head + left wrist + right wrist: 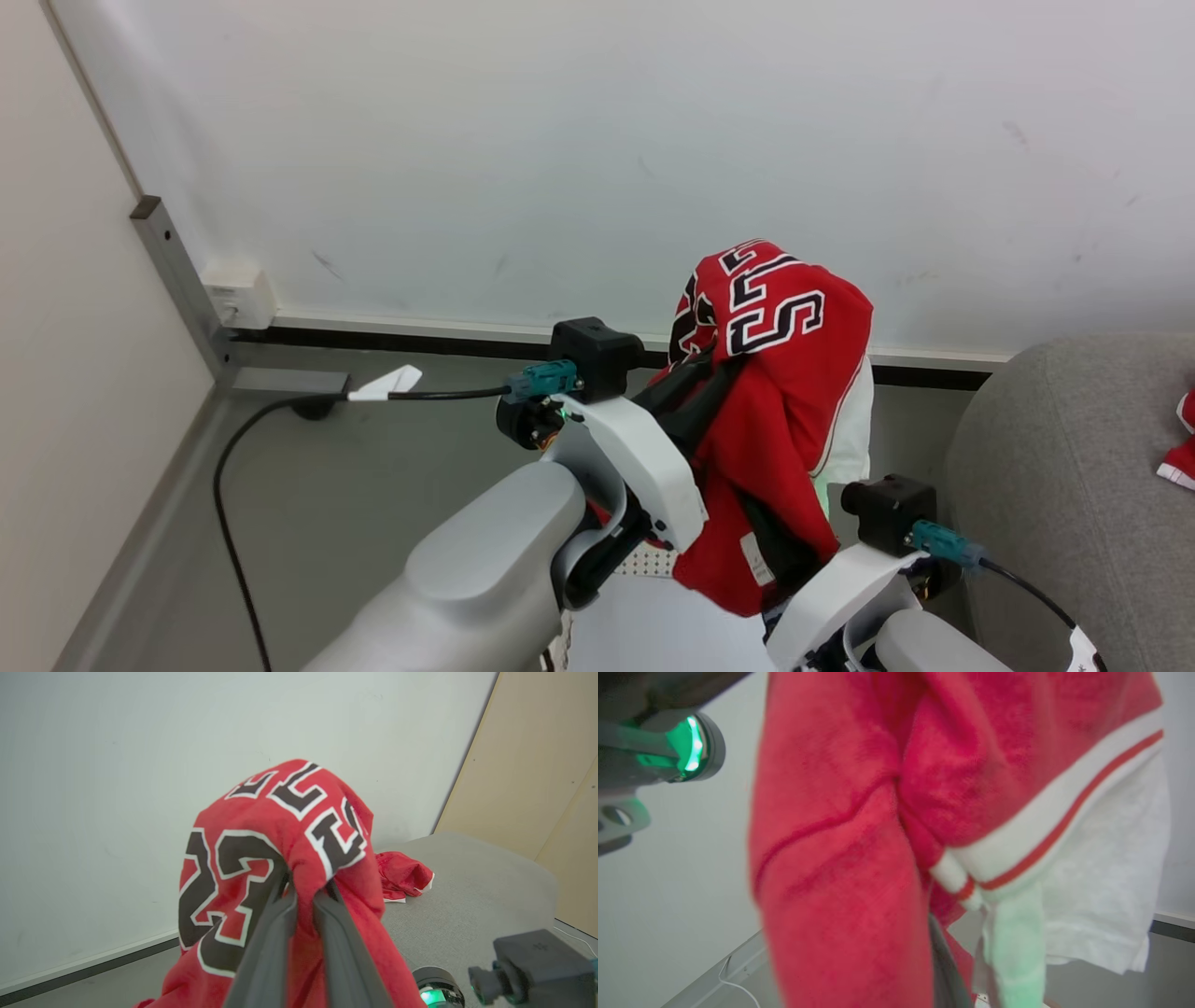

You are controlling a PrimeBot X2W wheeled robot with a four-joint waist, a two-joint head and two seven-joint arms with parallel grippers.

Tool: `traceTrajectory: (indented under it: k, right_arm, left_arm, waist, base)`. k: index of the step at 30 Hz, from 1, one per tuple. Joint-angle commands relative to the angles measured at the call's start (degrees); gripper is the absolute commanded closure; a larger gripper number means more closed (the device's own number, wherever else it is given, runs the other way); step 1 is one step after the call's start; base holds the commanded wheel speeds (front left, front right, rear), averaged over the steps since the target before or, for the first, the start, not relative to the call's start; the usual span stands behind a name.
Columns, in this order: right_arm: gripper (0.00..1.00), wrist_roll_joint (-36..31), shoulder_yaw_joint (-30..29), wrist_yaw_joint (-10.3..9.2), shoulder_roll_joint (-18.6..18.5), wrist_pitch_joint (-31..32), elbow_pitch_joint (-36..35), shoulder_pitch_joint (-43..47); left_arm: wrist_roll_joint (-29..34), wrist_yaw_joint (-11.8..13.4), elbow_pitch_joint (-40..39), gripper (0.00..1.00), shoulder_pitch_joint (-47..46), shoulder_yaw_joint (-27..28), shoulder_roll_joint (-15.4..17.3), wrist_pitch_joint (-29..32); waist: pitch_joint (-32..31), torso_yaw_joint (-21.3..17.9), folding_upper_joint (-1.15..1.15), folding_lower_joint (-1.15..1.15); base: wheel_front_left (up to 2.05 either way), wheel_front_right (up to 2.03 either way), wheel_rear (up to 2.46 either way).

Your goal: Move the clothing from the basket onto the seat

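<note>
The clothing (784, 411), a red jersey with its lettering uppermost, is held aloft and hangs lengthwise downward from the left tool (306, 889), which is clamped on a fold. The right tool (962, 952) is buried in the lower hem, and it is nearly shut. The seat (1074, 467) lies to the robot's right, nearer the right arm, and a second red garment (404, 875) is seen on it.

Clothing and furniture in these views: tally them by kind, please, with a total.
Red garments: 2, the numbered jersey held up in the left tool, and a crumpled one lying on the sofa.
Grey sofas: 1.
Total: 3.
White cloth behind the jersey: cannot tell if separate, so not counted.
</note>
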Motion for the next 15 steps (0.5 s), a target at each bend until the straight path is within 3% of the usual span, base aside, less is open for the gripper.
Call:
traceTrajectory:
  k: [1,14,15]
  right_arm:
    - [1.0,-0.5,-1.0,-0.13,-0.5,0.0,-0.7,0.3]
    - [1.0,-6.5,-12.4,-0.13,-4.0,0.0,-9.6,7.3]
    - [1.0,-7.2,-13.5,-0.13,-4.3,0.0,-10.3,7.7]
  left_arm:
    - [-0.5,0.2,0.3,1.0,0.1,0.1,0.0,-0.3]
    - [-1.2,0.5,1.6,1.0,2.1,-0.3,0.2,-1.4]
    - [-1.1,0.5,1.5,0.88,2.2,-0.4,0.3,-1.4]
  waist:
    - [0.0,-0.2,0.0,0.0]
    - [0.3,-3.2,0.0,0.0]
    - [0.3,-3.7,0.0,0.0]
  base:
    - [0.0,0.0,0.0]
    - [0.0,0.0,0.0]
    - [0.0,0.0,0.0]
